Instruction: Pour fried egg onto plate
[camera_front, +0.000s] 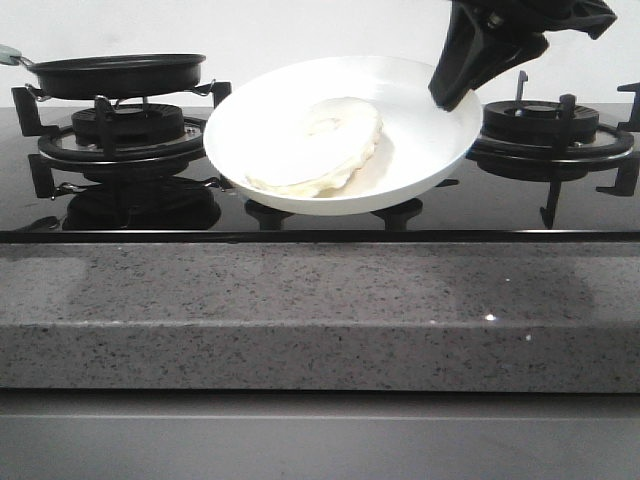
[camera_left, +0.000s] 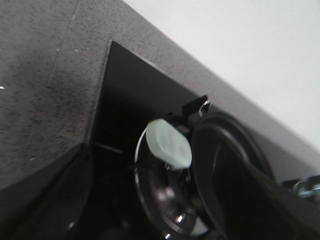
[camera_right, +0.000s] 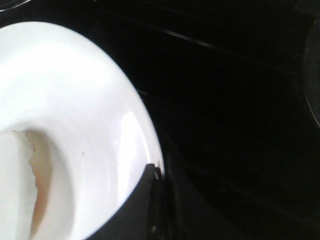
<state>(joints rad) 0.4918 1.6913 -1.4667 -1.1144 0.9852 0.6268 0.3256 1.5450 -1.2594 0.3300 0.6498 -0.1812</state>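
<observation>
My right pincer (camera_front: 452, 92) pinches the tilted plate (camera_front: 420, 160) above the stove, fried egg (camera_front: 318, 145) on it; frying pan (camera_front: 115, 72) sits left. Left pincer unseen.

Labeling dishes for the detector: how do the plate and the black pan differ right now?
The plate is white, wide, tilted and held off the stove by the right gripper; the pan is black, smaller and sits level on the left burner. The plate carries the fried egg; the pan's inside isn't visible. Both are round.
</observation>
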